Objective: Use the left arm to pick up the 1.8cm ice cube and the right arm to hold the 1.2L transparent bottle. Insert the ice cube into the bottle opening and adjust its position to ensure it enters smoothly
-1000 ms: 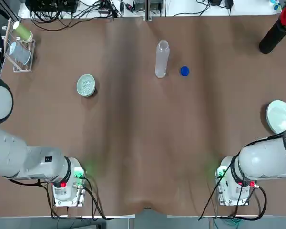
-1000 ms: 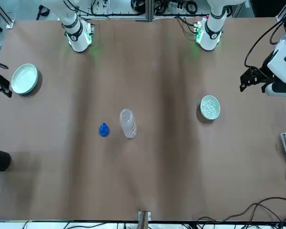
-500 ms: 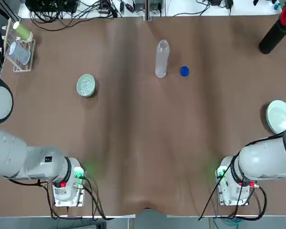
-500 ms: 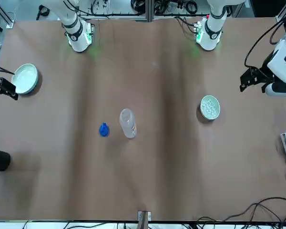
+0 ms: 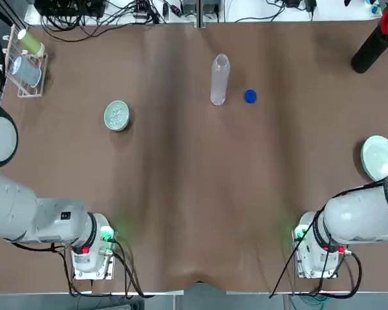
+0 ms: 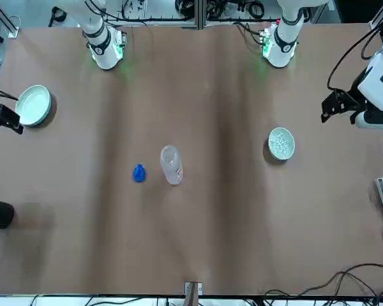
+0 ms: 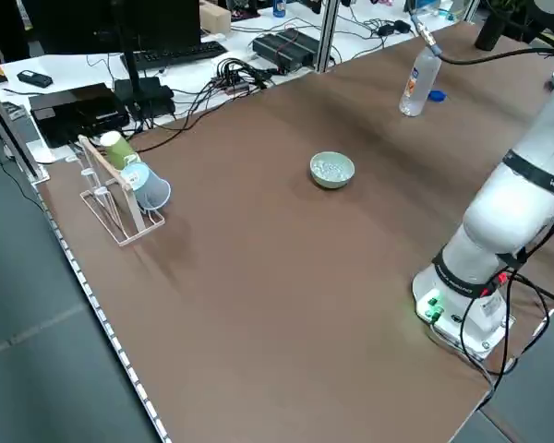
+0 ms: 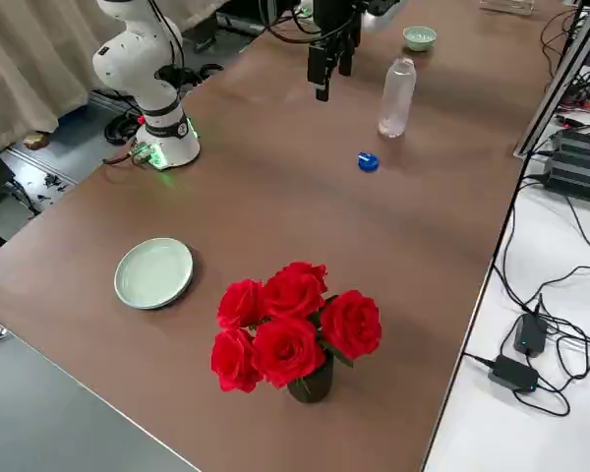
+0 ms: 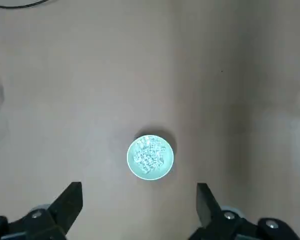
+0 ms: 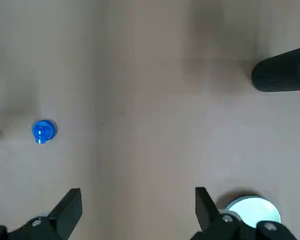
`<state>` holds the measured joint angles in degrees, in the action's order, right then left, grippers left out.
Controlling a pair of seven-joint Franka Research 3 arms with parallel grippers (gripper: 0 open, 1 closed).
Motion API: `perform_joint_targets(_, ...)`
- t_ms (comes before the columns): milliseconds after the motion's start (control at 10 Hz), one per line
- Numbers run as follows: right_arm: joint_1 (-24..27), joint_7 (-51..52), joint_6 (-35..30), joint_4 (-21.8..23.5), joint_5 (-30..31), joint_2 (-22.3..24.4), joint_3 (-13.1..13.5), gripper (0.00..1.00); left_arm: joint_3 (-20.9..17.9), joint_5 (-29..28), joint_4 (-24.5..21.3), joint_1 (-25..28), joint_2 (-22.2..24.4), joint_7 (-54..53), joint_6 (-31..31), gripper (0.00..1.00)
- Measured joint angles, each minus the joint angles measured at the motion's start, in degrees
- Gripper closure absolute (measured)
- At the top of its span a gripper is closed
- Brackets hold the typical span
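My left gripper hangs high above the table on my left side, fingers spread wide and holding nothing, and its wrist view looks straight down on the small bowl heaped with ice cubes, which sits almost between the fingertips in that view. My right gripper is likewise raised at my right edge, fingers parted and empty, near the pale green plate. Nothing is in my grasp, and from this alone I cannot say whether a cube has already gone into the bottle, since its contents are too faint to read. If a cube is to be taken, I judge the care lies in coming down plumb over the bowl, narrowing the fingers so they single out one cube near the top of the heap without nudging the rim, and closing gently, because wet ice will squirt out of a hard pinch. Farther out, toward the middle of the far side, the transparent bottle stands upright with its mouth uncovered, and its blue cap lies on the table just beside it. To hold it well I would grip the body low enough to leave the neck free and keep it vertical. Beyond that, a vase of red roses stands at my far right corner and a cup rack at my far left.
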<state>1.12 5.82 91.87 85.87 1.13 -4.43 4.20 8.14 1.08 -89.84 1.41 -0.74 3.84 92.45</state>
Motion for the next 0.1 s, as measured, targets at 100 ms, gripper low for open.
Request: perform_joint_targets(100, -0.24, -0.12, 0.0, -0.01, 0.0, 0.11, -0.23, 0.0, 0.0, 0.0, -0.03, 0.01, 0.0, 0.0, 0.0, 0.0)
